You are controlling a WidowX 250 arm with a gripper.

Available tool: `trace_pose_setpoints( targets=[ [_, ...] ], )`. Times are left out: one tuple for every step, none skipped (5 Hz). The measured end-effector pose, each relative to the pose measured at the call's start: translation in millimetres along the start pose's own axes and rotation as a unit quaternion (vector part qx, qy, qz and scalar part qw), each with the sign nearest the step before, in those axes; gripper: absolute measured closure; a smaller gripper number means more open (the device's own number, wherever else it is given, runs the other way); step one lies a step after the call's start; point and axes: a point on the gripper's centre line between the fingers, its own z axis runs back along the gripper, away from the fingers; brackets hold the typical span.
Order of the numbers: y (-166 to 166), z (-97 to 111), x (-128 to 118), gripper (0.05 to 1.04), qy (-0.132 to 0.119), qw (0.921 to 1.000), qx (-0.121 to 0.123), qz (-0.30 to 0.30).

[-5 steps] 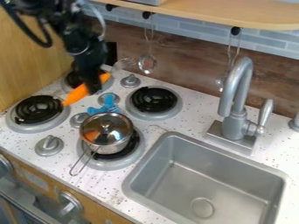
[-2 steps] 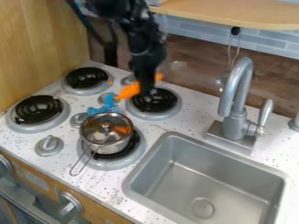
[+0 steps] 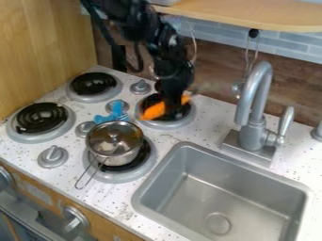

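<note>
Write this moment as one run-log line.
gripper: holding orange object | position: over burner nearest faucet | nearby: lidded pot, blue object beside it

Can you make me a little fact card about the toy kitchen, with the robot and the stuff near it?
Robot gripper: jaws hold the orange thing
Orange thing: at the back burner nearer the faucet
Pot: silver, lid on, on a front burner
Blue thing: on the stovetop, just behind the pot
Burners: four
Sink: grey, in front of the faucet
</note>
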Motion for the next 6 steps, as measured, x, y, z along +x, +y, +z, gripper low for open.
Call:
trace_pose_setpoints(
  targets=[
    [-10, -16, 3, 0.7, -0.019, 0.9997, -0.017, -0.001],
    [-4, -27, 13, 0.7, -0.033, 0.9994, -0.013, -0.005],
    [-8, -51, 12, 0.7, -0.023, 0.9995, -0.019, -0.012],
    [-14, -59, 17, 0.7, -0.034, 0.9987, -0.033, -0.019],
    [-22, -65, 22, 0.65, -0.051, 0.9968, -0.055, -0.027],
    [-23, -67, 21, 0.356, -0.044, 0.9969, -0.063, -0.013]
  ],
)
